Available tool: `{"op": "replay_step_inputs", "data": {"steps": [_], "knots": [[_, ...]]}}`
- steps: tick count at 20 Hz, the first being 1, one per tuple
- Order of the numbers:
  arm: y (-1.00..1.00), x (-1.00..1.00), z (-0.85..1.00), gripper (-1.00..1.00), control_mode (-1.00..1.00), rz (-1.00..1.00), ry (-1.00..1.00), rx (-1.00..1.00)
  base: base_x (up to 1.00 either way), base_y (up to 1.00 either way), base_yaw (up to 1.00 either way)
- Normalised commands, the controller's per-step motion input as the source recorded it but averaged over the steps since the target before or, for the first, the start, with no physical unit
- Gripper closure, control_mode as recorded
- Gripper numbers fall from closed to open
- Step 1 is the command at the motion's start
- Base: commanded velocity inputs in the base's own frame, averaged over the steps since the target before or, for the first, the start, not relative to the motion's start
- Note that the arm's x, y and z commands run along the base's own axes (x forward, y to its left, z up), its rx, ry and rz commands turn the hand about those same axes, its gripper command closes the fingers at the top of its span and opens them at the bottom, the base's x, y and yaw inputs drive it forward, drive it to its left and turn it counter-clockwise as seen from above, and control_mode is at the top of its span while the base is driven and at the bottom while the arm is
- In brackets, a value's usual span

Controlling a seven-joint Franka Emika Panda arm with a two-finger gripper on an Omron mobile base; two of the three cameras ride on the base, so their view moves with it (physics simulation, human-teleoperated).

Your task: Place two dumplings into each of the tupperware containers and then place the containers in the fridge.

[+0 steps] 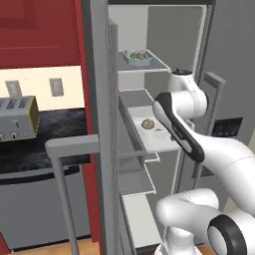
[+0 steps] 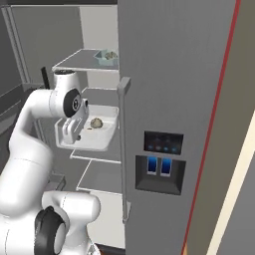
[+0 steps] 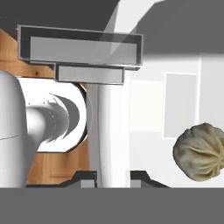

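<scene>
The gripper (image 3: 113,175) is nearly closed on the rim of the white container (image 2: 102,142): in the hand view its two dark tips stand on both sides of the pale wall, so it has the tray in its hold. The tray is inside the open fridge (image 1: 99,99), at the level of a middle shelf, and I cannot tell if it already rests on the shelf or hangs just above it.

Just beside the tool, inside the tray, lies one dumpling (image 3: 200,151). The left base view shows beside it a paler round spot, which may be the second dumpling, but this is too unclear to say.

Above the gripper, on a higher shelf, stands the blue container (image 1: 138,57) with brownish dumplings in it; how many, I cannot count.

In my judgement the task is close to its end. The small container is put away, and the big one is almost in its place. What is left is to set it down fully, open the fingers and draw the arm out.
</scene>
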Motion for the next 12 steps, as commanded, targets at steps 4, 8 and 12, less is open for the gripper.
{"op": "replay_step_inputs", "data": {"steps": [4,8,12], "knots": [[0.00,0.00,0.00,1.00,1.00,0.00,0.00,0.00,0.56,0.06,0.00],[0.00,0.00,0.00,1.00,1.00,0.00,0.00,0.00,0.50,0.09,0.00],[0.00,0.00,0.00,1.00,1.00,0.00,0.00,0.00,0.33,0.18,0.00]]}}
